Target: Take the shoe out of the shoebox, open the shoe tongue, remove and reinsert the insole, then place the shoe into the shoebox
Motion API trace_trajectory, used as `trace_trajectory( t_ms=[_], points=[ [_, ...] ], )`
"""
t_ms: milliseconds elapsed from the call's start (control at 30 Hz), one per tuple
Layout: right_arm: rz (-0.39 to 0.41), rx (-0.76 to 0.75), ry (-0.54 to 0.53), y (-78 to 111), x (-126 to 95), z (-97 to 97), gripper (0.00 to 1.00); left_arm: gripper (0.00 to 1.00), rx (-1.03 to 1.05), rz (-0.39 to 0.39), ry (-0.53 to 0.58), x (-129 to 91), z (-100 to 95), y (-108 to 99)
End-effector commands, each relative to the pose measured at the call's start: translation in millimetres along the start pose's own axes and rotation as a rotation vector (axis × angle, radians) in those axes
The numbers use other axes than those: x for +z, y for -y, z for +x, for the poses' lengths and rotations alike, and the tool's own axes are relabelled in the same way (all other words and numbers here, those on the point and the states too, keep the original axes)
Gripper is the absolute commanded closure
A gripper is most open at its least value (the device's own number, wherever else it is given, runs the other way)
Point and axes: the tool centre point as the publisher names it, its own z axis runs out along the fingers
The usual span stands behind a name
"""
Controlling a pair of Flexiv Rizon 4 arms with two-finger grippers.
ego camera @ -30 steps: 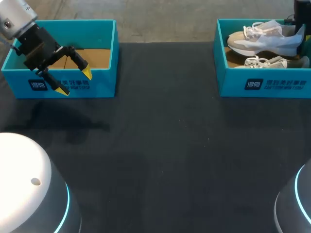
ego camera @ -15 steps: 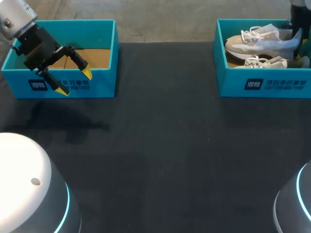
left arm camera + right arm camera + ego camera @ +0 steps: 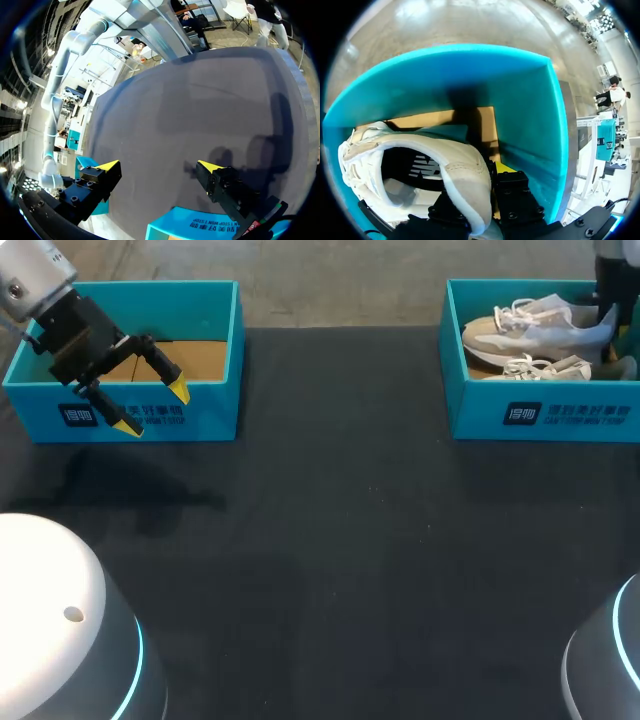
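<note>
The black table (image 3: 340, 540) carries two teal shoeboxes, two shoes and two grippers. All of them sit along its far edge.

At the far left, the left gripper (image 3: 152, 408) hangs over the front wall of the left shoebox (image 3: 200, 420), its yellow-tipped fingers spread wide with nothing between them. In the left wrist view the same gripper (image 3: 159, 166) is splayed above the box's edge (image 3: 190, 227). Only the brown floor shows inside this box.

At the far right, the right shoebox (image 3: 480, 410) holds both shoes, one behind the other. The spare shoe (image 3: 548, 368) lies just behind the front wall, its white laces on top. Behind it, against the back wall, is the task shoe (image 3: 530, 328), pale grey and cream. Its long axis runs along the box's length, toe toward the table's middle and heel toward the right arm (image 3: 610, 270), which drops in from above.

In the right wrist view the right gripper (image 3: 485, 190) is clamped on the shoe (image 3: 445, 150) at its heel collar. One finger is inside the opening and the other outside it, close to the box's teal wall (image 3: 470, 75).
</note>
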Motion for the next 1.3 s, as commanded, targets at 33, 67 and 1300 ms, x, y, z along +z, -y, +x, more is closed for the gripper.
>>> trace_trajectory(
  t_ms=[33, 67, 1300],
  points=[
    [0.012, 0.001, 0.002, -6.5, 6, 2.0, 1.0, 0.0, 0.0, -0.002, -0.003, 0, 0.1, 1],
    [0.012, 0.0, 0.002, -6.0, 8, 2.5, 1.0, 0.0, 0.0, -0.002, -0.003, 0, 0.1, 1],
    [0.009, 0.039, -0.01, 6.2, 6, 10.8, 0.0, 0.0, 0.0, -0.002, -0.003, 0, 0.1, 1]
  ],
)
